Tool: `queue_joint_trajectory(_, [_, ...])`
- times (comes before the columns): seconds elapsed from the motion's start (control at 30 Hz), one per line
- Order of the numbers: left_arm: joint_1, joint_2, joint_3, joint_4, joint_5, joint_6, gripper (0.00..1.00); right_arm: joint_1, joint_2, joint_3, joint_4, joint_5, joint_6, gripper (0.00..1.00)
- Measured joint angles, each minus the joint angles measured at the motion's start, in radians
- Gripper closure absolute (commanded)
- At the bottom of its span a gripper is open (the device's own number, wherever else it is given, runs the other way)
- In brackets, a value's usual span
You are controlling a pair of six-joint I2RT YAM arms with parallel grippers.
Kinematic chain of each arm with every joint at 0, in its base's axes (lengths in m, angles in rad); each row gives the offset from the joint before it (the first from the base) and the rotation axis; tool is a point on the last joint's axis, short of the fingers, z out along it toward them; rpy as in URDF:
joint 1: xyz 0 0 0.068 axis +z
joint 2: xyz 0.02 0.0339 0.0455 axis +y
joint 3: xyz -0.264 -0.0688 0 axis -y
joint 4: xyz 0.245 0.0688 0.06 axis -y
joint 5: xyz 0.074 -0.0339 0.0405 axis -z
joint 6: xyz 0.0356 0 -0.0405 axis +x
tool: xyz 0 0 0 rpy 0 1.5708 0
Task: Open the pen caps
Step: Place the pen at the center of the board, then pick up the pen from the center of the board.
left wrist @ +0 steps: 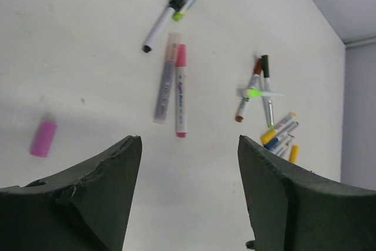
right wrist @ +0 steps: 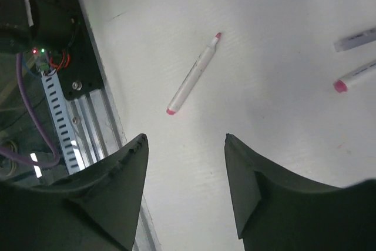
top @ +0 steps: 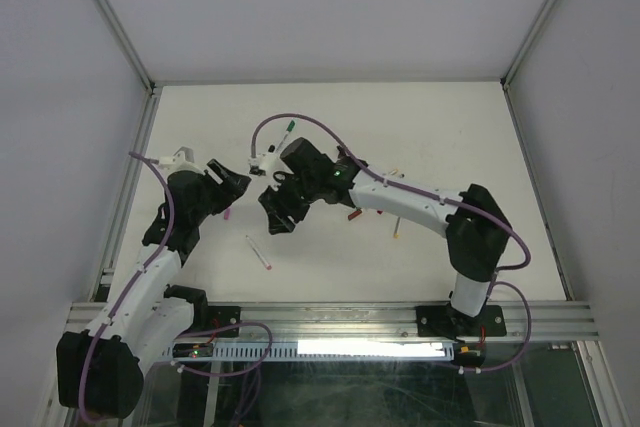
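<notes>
We see our left gripper [left wrist: 189, 140] standing wide apart and holding nothing; a loose pink cap [left wrist: 43, 139] lies on the table [left wrist: 88, 39] at its nine o'clock, and pens [left wrist: 180, 89] spread from twelve to two. Our right gripper [right wrist: 185, 138] also gapes empty, one pink-tipped pen [right wrist: 192, 74] lying flat at its twelve o'clock, clear of the fingers.

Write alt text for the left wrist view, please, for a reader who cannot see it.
The left end effector hangs open and empty over a white table. A loose pink cap lies to the left; a pink pen and a grey pen lie side by side ahead, more pens beyond.
</notes>
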Motion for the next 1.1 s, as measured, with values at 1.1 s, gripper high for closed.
queue_joint_trajectory(1.1, [-0.203, 0.746, 0.433, 0.015, -0.172, 0.256, 0.53, -0.584, -0.416, -0.384, 0.237, -0.621, -0.124, 0.37])
